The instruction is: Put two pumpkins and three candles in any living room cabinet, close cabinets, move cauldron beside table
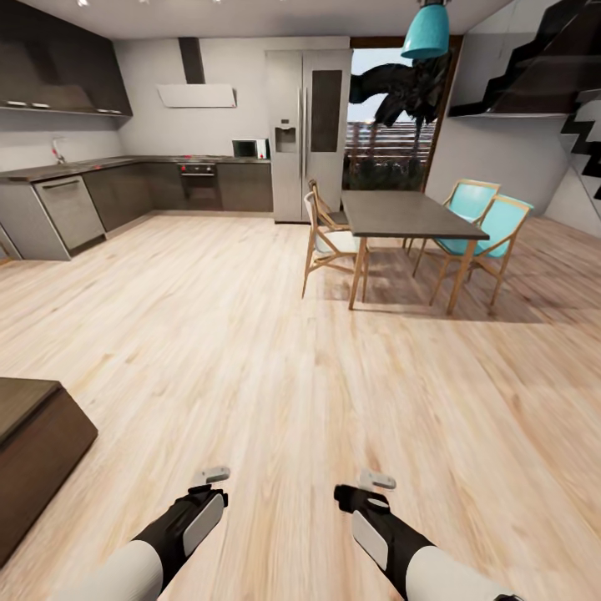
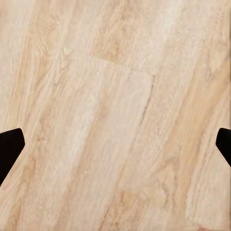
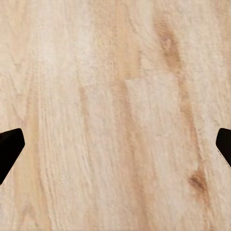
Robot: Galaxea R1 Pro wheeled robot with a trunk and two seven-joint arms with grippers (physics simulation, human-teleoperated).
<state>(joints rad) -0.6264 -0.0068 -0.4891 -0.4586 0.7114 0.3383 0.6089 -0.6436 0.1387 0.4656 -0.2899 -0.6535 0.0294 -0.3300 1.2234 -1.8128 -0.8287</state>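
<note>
Both arms reach forward low over a light wood plank floor (image 1: 250, 351). The left gripper (image 1: 200, 492) and the right gripper (image 1: 361, 494) hang above bare boards, and each wrist view shows two dark fingertips (image 2: 9, 149) (image 3: 9, 147) set far apart at opposite edges of the picture, with nothing between them but wood grain: both are spread wide and empty.

At the left edge of the head view a dark brown block (image 1: 33, 451) (a low piece of furniture, cut off by the picture's edge, so what it is cannot be told) stands on the floor.

Ahead lies a kitchen with grey cabinets (image 1: 125, 192), a steel fridge (image 1: 307, 133) and a dark oven (image 1: 199, 185). To the right stands a dining table (image 1: 401, 215) with pale wood chairs (image 1: 330, 242), two of them with teal seats (image 1: 492, 229); a teal lamp (image 1: 427, 33) hangs above, cropped at the top.
</note>
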